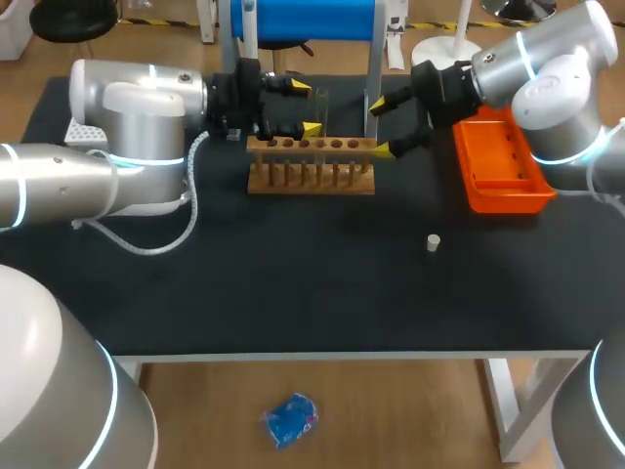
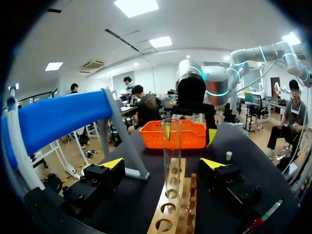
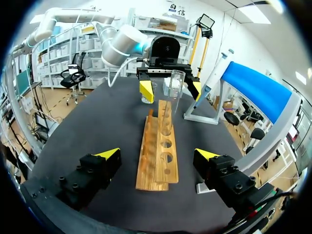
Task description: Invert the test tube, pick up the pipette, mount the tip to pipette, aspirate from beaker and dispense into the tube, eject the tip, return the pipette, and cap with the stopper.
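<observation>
A clear test tube (image 2: 171, 146) stands upright in the wooden rack (image 1: 311, 164), its mouth up. My left gripper (image 1: 306, 108) is open around the tube at the rack's back, and neither finger touches the glass. In the left wrist view the tube rises between the yellow tips of that gripper (image 2: 163, 163). My right gripper (image 1: 381, 127) is open at the rack's right end, holding nothing; its own view looks along the rack (image 3: 158, 151) toward the tube (image 3: 176, 90). A small white stopper (image 1: 433, 241) lies on the mat in front and to the right. A pipette (image 3: 218, 68) hangs on the blue stand (image 1: 308, 20).
An orange tray (image 1: 498, 161) sits at the right, under my right arm. A white tip box (image 1: 83, 132) is at the far left, behind my left arm. A glass beaker (image 3: 148, 93) stands under my left arm. The stand's foot (image 3: 200, 117) rests beside the rack.
</observation>
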Available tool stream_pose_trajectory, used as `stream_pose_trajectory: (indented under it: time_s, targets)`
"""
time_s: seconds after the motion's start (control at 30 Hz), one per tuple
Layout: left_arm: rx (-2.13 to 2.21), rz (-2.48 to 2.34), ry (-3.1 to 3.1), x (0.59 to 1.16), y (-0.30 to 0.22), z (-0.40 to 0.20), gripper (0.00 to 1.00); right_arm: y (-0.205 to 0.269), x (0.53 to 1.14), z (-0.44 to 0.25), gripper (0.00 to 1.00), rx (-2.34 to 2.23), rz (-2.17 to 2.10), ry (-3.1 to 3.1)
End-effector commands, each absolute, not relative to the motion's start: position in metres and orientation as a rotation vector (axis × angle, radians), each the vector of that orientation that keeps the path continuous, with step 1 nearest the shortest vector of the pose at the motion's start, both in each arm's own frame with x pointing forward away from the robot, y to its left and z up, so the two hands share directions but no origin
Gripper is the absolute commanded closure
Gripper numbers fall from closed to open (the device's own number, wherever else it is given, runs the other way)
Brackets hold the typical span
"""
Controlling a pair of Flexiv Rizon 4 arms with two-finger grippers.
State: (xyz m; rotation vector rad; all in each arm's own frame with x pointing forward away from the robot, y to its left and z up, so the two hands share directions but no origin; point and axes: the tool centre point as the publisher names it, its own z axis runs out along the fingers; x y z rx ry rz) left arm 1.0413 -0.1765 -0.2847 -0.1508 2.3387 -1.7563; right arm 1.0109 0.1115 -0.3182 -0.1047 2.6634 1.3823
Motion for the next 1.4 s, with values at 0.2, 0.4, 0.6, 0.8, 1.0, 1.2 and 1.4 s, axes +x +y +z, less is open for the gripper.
stream_pose_trajectory:
  time_s: [0.2, 0.4, 0.6, 0.8, 1.0, 1.2, 1.4]
  targets:
    - [-0.293, -1.635, 2.327, 1.018, -0.132, -0.256, 0.0, 0.111, 1.011, -0.318, 0.0, -0.107, 1.382, 2.665]
    - [-0.392, -1.58, 2.333, 1.001, -0.106, -0.243, 0.0, 0.111, 1.011, -0.318, 0.0, -0.107, 1.382, 2.665]
    - [-0.498, -1.555, 2.319, 0.981, -0.09, -0.233, 0.0, 0.111, 1.011, -0.318, 0.0, -0.107, 1.382, 2.665]
    - [-0.551, -1.498, 2.347, 0.974, -0.086, -0.23, 0.0, 0.111, 1.011, -0.318, 0.0, -0.107, 1.382, 2.665]
    - [-0.551, -1.498, 2.347, 0.974, -0.086, -0.23, 0.0, 0.111, 1.011, -0.318, 0.0, -0.107, 1.382, 2.665]
    - [-0.551, -1.498, 2.347, 0.974, -0.086, -0.23, 0.0, 0.111, 1.011, -0.318, 0.0, -0.107, 1.382, 2.665]
    - [-0.607, -1.478, 2.316, 0.977, -0.076, -0.226, 0.0, 0.11, 1.01, -0.315, 0.0, -0.098, 1.378, 2.653]
